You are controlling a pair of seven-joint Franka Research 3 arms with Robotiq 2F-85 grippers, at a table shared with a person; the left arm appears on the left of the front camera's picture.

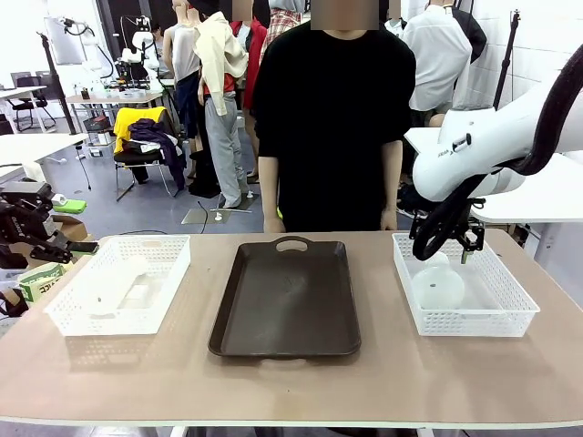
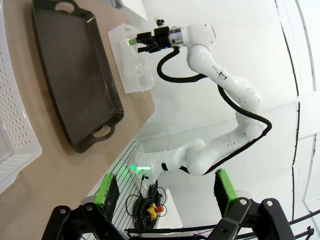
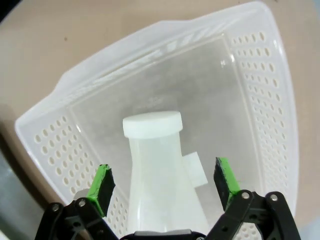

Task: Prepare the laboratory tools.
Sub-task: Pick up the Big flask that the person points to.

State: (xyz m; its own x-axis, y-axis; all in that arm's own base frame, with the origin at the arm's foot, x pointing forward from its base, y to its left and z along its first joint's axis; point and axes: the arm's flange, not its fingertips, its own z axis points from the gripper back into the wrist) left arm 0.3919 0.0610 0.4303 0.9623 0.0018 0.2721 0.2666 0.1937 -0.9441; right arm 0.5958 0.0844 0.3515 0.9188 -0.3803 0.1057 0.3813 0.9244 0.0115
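Flasks are seen on both sides of the tray (image 1: pixel 287 300): the right flask (image 3: pixel 157 187) is found in the right basket (image 1: pixel 474 320) just right of the tray, apparently lying on its side, and the left flask (image 1: pixel 109 289) is laid in the left basket (image 1: pixel 123 324) just left of the tray. The right gripper (image 3: pixel 163 170) is poised over the right flask with its jaws spread wide, one green pad on each side of the sloping body. Neither pad is seen touching it, so nothing is gripped. The left gripper (image 2: pixel 166 180) is likewise spread and empty, well to the left of the tray, beyond the left basket. Several failures can be expected from here. Because the wall is smooth and tapered, the flask could be squeezed out toward its neck when the pads (image 3: pixel 103 182) are closed, or rolled aside if one pad is met first. If the fingers are driven too deep, the basket floor could be struck, and the light basket could be dragged or lifted along. A flask picked up on its side would have to be turned upright before being set on the tray, and it could be toppled there if released tilted.
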